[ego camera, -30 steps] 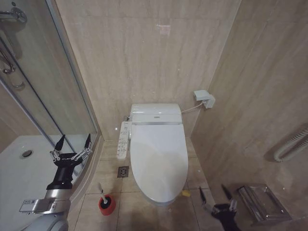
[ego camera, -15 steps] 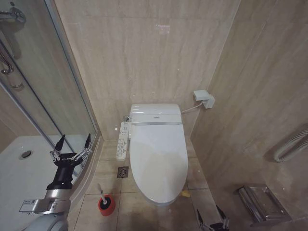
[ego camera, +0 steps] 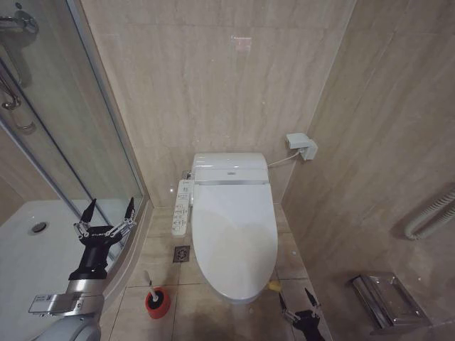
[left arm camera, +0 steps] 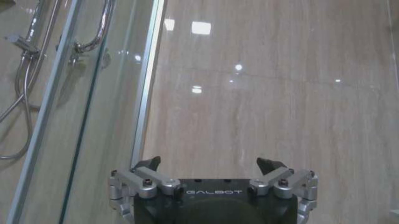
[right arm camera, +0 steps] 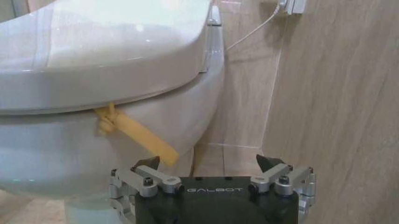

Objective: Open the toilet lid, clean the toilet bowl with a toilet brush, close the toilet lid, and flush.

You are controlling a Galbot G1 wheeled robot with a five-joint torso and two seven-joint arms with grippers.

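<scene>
Low beside the toilet's front right, the right gripper (ego camera: 297, 304) sits with jaws wide and empty, close to the yellow strap (right arm camera: 134, 131) hanging from the shut toilet lid (ego camera: 234, 238). Left gripper (ego camera: 106, 213) hovers by the shower glass (ego camera: 64, 128), jaws spread wide, empty. On the floor left of the toilet, the toilet brush (ego camera: 152, 286) stands in its red holder (ego camera: 158, 304).

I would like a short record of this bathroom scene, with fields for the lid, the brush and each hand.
toilet lid: closed, yellow strap hanging at its front
toilet brush: standing in red holder on the floor
left hand: open, raised beside the shower glass
right hand: open, low, near the strap
</scene>
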